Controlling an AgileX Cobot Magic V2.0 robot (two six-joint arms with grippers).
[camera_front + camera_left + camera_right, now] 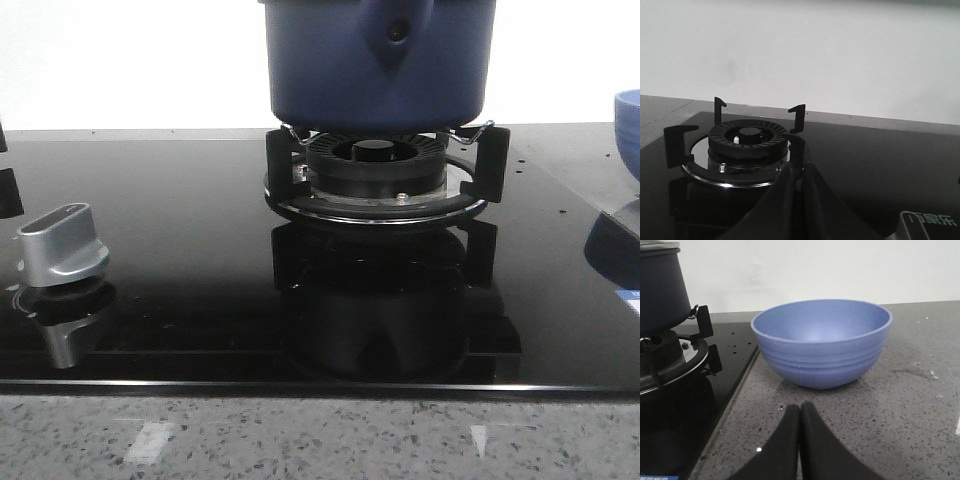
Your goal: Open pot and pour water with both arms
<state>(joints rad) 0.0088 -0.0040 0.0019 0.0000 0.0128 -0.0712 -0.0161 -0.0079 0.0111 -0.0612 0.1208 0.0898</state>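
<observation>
Two black fingers of the left gripper point(799, 187) are seen, smooth and matte, broad at the base and curved to narrow tips; the right gripper point(800, 412) is shown alike, its black fingers tapered to rounded tips; no cables, screws or markings are visible.

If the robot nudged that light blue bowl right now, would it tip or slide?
The bowl would probably slide rather than tip: it looks wide and low, sitting upright on the flat speckled counter. It appears empty, so likely light. Its rounded underside suggests a small foot, so a high push might rock it.
</observation>
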